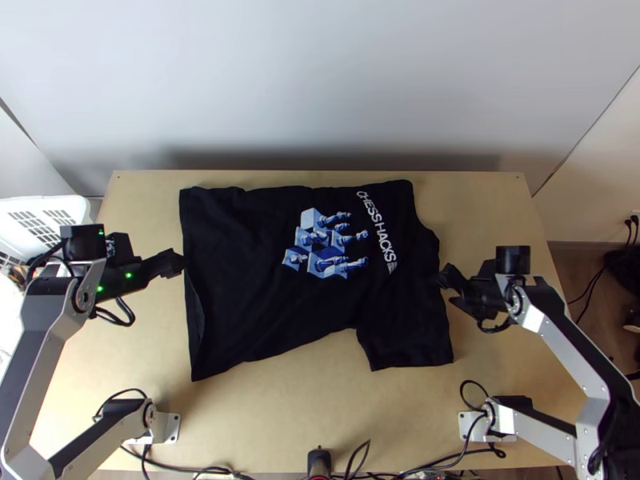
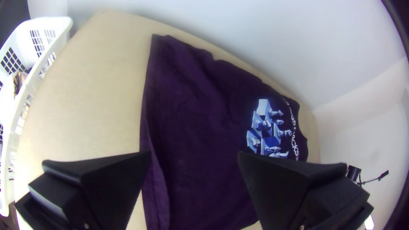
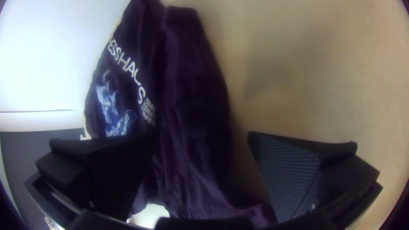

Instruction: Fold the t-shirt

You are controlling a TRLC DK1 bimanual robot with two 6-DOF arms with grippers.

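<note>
Left claw (image 1: 178,264), right claw (image 1: 447,288) — spread wide

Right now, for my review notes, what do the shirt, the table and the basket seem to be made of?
Shirt: matte, probably cotton-like knit; it lies in soft wrinkles.
Table: probably light wood or a wood-look board, smooth, pale tan.
Basket: likely moulded plastic, white, with rows of regular slots in its walls.

Lab- or workshop-type robot station: mounting plates (image 1: 169,428) on light wooden table (image 1: 272,412), cables (image 1: 214,470) along near edge, plain pale wall (image 1: 320,88) behind.
</note>
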